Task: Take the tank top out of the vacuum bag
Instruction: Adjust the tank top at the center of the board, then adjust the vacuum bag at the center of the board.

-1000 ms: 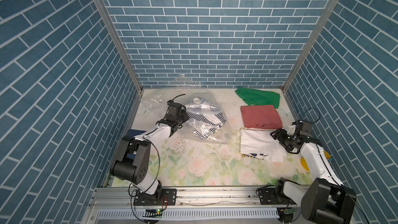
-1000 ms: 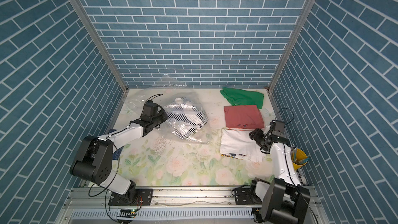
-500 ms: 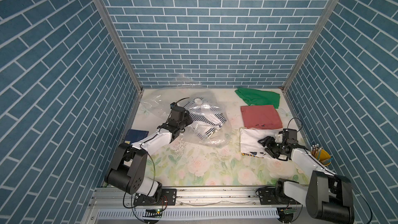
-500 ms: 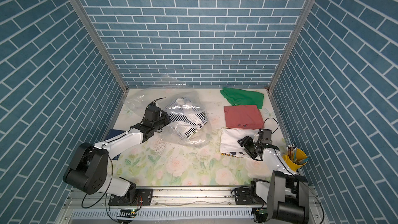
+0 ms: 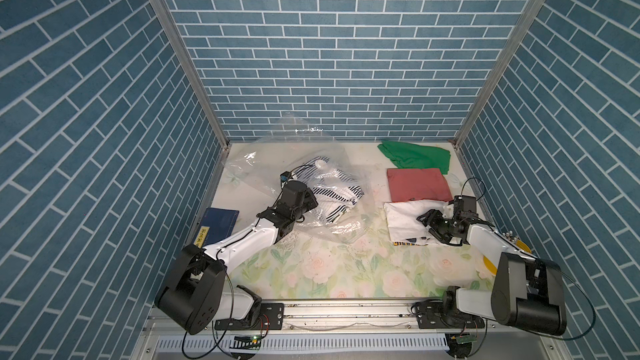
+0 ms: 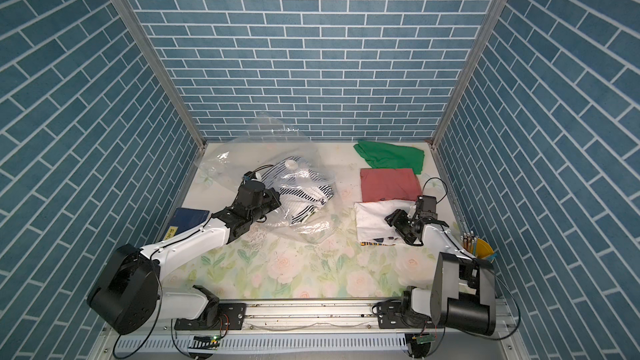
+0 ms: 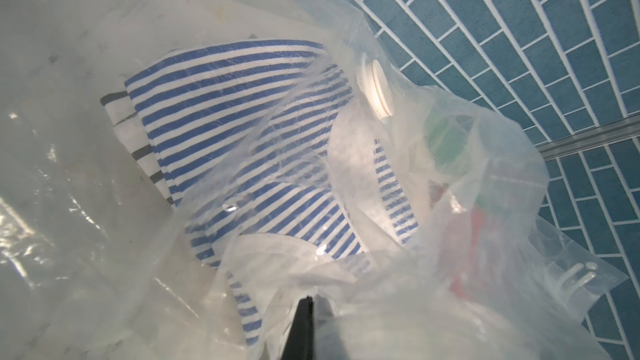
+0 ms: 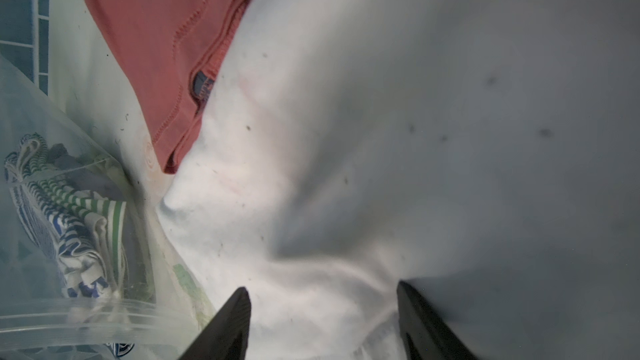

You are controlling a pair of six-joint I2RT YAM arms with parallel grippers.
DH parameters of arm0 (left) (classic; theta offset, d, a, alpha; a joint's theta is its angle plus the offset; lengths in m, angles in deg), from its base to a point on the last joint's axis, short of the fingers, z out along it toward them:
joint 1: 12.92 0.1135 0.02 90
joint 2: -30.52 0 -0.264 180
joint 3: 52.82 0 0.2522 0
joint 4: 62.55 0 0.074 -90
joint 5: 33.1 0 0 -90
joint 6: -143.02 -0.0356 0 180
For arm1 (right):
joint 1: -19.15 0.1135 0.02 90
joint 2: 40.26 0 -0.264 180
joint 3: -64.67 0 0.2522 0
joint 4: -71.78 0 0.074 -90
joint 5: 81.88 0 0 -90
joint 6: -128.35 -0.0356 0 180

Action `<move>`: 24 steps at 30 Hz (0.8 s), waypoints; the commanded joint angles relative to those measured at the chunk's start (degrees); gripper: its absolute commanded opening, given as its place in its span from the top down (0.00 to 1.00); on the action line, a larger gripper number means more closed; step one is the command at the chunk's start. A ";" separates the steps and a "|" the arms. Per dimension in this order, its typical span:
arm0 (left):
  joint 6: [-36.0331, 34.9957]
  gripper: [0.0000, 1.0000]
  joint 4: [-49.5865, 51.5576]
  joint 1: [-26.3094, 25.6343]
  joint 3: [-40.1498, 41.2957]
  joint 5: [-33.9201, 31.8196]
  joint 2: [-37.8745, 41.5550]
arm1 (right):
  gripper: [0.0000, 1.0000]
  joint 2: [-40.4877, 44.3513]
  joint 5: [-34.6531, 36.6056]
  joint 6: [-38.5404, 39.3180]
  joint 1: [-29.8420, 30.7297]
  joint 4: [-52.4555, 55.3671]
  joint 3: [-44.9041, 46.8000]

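Observation:
The vacuum bag (image 5: pixel 263 167) (image 6: pixel 235 164) lies crumpled at the back left of the table, its round white valve (image 5: pixel 320 165) (image 7: pixel 377 88) facing up. Inside it sits the tank top (image 5: pixel 332 192) (image 6: pixel 304 199) (image 7: pixel 242 126), blue-and-white striped and bunched. My left gripper (image 5: pixel 311 202) (image 7: pixel 310 301) is shut on a fold of the bag's plastic beside the striped cloth. My right gripper (image 5: pixel 429 225) (image 6: pixel 398 223) (image 8: pixel 322 289) hangs open low over a white garment (image 5: pixel 405 223) (image 8: pixel 381 133), apart from the bag, with nothing between its fingers.
A red folded garment (image 5: pixel 415 185) lies behind the white one and a green garment (image 5: pixel 415 157) at the back right. A dark blue book (image 5: pixel 220 221) lies by the left wall. A yellow cup of pencils (image 6: pixel 479 247) stands by the right wall.
My right gripper has shifted slightly left and come down lower over the white garment. My left gripper has shifted forward and right, dragging the bag's plastic with it.

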 commanded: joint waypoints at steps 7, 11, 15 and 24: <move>0.68 0.99 1.59 -4.81 -1.27 -1.33 0.70 | 0.35 9.52 -7.75 -3.71 3.35 0.43 -6.26; -0.16 0.99 1.86 -6.83 -3.24 -0.88 -0.36 | 0.36 10.41 -10.79 -8.17 8.70 -6.24 -8.09; -1.72 0.99 3.21 -8.79 -6.05 -0.89 -1.27 | 0.36 8.18 -9.70 -10.84 16.56 -12.09 -9.01; -4.57 0.99 7.42 -9.66 -7.70 -2.05 0.86 | 0.34 -5.04 1.28 -10.18 29.83 -17.96 -7.79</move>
